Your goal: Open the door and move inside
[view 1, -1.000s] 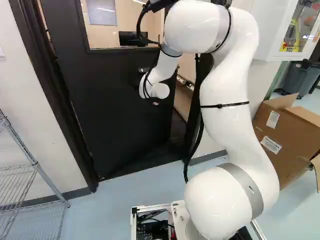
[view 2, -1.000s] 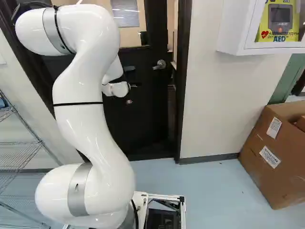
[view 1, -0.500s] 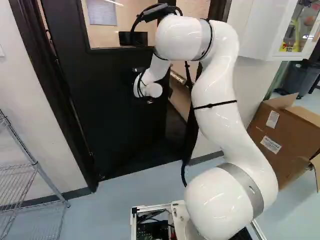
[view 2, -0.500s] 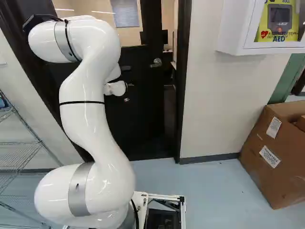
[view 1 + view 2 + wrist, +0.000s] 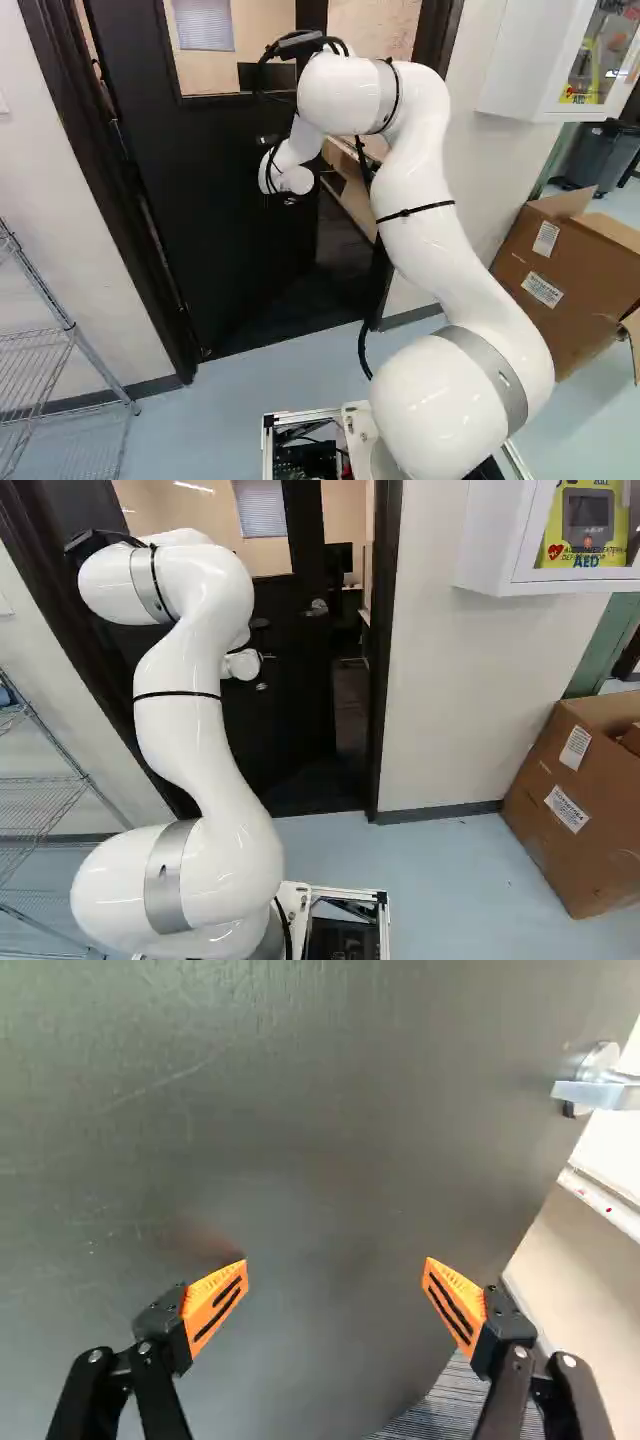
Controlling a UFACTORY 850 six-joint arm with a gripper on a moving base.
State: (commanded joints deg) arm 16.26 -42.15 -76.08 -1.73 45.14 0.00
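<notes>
A pale blue floor runs across the foot of both base views, with a few small dark specks on it in the right base view. At the right of both stands a brown cardboard box, its top flaps spread and two white labels on its side. At the left, well apart from the box, is a wire shelf rack of open metal tiers. The robot base, a pale frame with dark parts inside, stands between them, nearer the cameras. Past the doorway the floor is dark.
</notes>
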